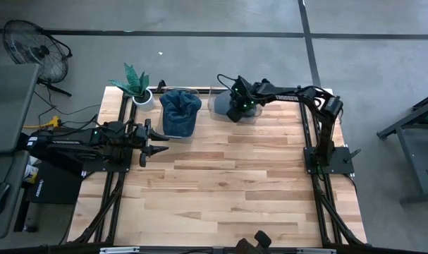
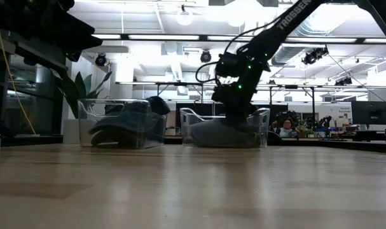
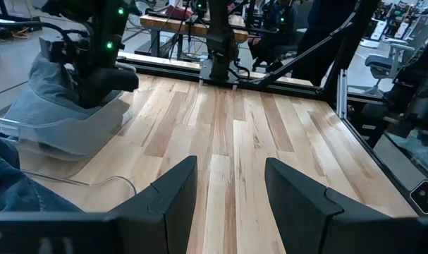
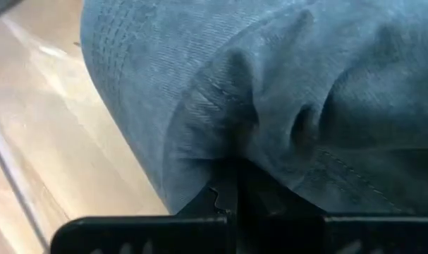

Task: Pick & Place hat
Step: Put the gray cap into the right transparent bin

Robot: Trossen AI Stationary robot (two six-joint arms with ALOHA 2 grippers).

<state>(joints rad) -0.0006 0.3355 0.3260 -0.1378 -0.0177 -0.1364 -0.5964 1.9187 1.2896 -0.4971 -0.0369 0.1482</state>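
Two clear bins are counted at the far edge of the counter [image 1: 228, 183]: the left bin [image 1: 179, 116] is filled with one dark blue hat [image 1: 180, 107], and the right bin [image 1: 224, 106] holds one grey hat [image 2: 219, 134]. The right gripper [image 1: 236, 107] is lowered into the right bin, jaws pinched tight on the grey hat's fabric. The left gripper [image 1: 154, 140] is held beside the left bin, jaws partly apart, nothing between them. One potted plant [image 1: 137, 86] stands nearby.

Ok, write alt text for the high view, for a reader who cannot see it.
Seen from above, the right gripper is shut on a grey hat in a clear bin at the far edge of a wooden table. Beside it is a second bin holding a dark blue hat, then a potted plant. The left gripper waits open nearby.
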